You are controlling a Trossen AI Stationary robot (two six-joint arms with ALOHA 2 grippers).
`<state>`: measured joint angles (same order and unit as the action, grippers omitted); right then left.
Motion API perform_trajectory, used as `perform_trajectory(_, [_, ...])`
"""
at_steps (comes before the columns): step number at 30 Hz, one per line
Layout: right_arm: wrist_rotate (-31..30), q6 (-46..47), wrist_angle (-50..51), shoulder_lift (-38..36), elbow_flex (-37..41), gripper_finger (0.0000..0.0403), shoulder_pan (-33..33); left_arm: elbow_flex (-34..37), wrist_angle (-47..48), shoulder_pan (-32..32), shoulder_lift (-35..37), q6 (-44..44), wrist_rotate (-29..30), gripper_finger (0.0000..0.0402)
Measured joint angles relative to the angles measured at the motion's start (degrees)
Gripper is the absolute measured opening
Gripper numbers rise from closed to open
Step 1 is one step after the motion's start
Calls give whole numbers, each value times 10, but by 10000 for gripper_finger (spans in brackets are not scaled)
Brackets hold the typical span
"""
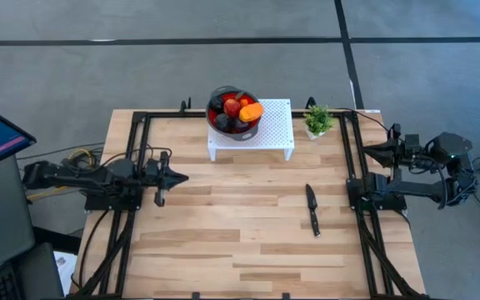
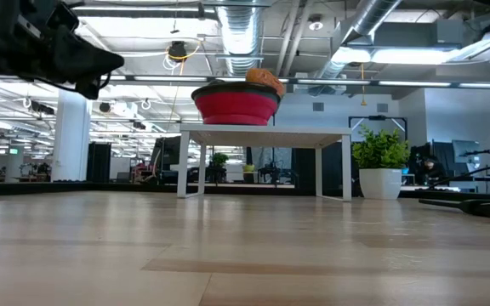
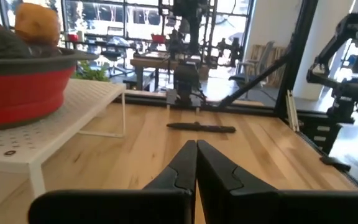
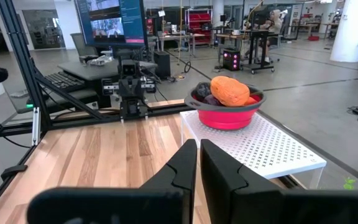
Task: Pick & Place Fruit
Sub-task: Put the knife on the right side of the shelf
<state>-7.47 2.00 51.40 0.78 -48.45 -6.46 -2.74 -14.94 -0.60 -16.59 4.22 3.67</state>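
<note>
Fruit [image 1: 234,111] sits heaped in the red bowl [image 1: 234,114], the big orange piece [image 1: 252,110] on top at its right side, and the bowl stands on the white rack [image 1: 272,133] at the far edge of the table [image 1: 223,233], near its middle. My left claw [image 1: 180,177] hangs clenched and empty over the left side of the table, pointing toward the right edge; the bowl lies ahead of it and off toward the far edge. My right claw is also clenched on nothing, drawn back just inside the right edge. A knife [image 1: 312,208] lies on the right half of the table, lengthwise from far edge to near edge, and a small plant [image 1: 317,122] stands beside the rack. I judge my left claw the nearer one to the bowl.
</note>
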Motion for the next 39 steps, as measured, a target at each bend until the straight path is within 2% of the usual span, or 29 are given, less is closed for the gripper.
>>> perform_trajectory(8, [0,0,0,0,0,17,0,24,-7,47,32,32,-26,2])
perform_trajectory(14, [-2,-197,-9,0,0,17,0,24,-15,51,31,33,-25,2])
perform_trajectory(17, [-1,-240,-9,0,0,17,0,24,-16,51,31,33,-25,2])
perform_trajectory(20, [-1,-236,-10,0,0,17,0,24,-19,51,31,33,-25,2])
perform_trajectory(22, [0,-198,-27,0,0,17,0,24,-19,51,31,33,-25,2])
perform_trajectory(26, [0,-62,-127,0,0,17,0,24,-20,51,31,32,-25,2])
perform_trajectory(31, [0,56,-318,9,0,17,1,24,-23,51,31,32,-25,2])
perform_trajectory(34, [1,68,-422,36,0,17,0,24,-24,51,31,32,-24,2])
perform_trajectory(39, [17,12,-532,120,0,17,1,24,-24,51,31,32,-24,2])
